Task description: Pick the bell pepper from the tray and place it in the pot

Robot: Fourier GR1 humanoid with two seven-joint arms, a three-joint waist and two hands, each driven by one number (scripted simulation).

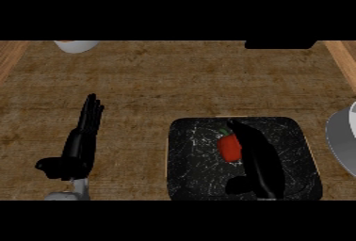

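A small red bell pepper (229, 148) with a green stem lies near the middle of the black tray (195, 164). My right hand (259, 160) is over the tray just right of the pepper, fingers straight and pointing away from me, its edge touching or nearly touching the pepper; it is open. The grey pot (342, 141) shows only partly at the right edge, beside the tray. Left of the tray, my left hand (80, 141) rests open above the counter, fingers pointing away.
A white bowl (75, 45) sits at the far left edge of the counter. A dark object (279, 44) lies at the far right edge. Wooden borders run along both sides of the brown counter.
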